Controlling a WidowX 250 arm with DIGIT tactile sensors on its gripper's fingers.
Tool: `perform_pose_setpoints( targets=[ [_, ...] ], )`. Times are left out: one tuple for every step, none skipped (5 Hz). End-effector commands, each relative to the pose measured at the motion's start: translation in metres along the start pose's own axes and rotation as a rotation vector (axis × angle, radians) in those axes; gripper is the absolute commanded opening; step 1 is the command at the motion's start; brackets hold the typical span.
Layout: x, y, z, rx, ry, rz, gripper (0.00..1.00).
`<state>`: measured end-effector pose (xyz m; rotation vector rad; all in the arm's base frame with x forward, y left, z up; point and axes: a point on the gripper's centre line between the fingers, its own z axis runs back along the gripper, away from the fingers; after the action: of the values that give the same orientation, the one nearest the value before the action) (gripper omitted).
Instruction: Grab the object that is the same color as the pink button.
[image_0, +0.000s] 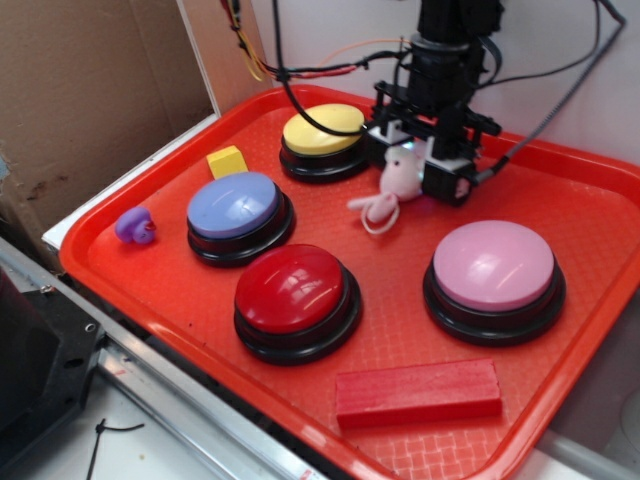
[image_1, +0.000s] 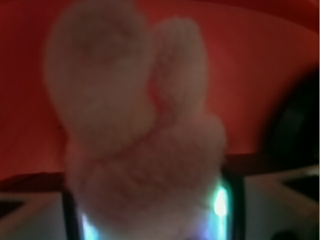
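Your gripper (image_0: 412, 165) stands at the back of the red tray (image_0: 590, 215), just beside the yellow button (image_0: 322, 130), and the pale pink plush animal (image_0: 398, 178) sits right between its fingers. The toy's upper body is in the jaws; its legs and thin looped tail (image_0: 378, 222) trail forward and down toward you onto the tray. The wrist view is blurred, yet the plush (image_1: 140, 135) fills it with finger edges at either side, so the jaws appear clenched on the toy, narrowed to its width. The pink button (image_0: 494, 265) lies nearer you, to the gripper's front, apart from the toy. Any lift goes straight up along that hanging axis.
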<state>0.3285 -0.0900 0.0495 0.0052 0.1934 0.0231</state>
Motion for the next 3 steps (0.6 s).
perform_pose_setpoints(
  targets=[
    [-0.087,-0.012,0.112,-0.161,-0.239,0.071,0.0],
    [-0.112,-0.013,0.157,-0.159,-0.273,0.053,0.0],
    [-0.126,-0.013,0.205,-0.112,-0.266,0.022,0.0]
  ],
)
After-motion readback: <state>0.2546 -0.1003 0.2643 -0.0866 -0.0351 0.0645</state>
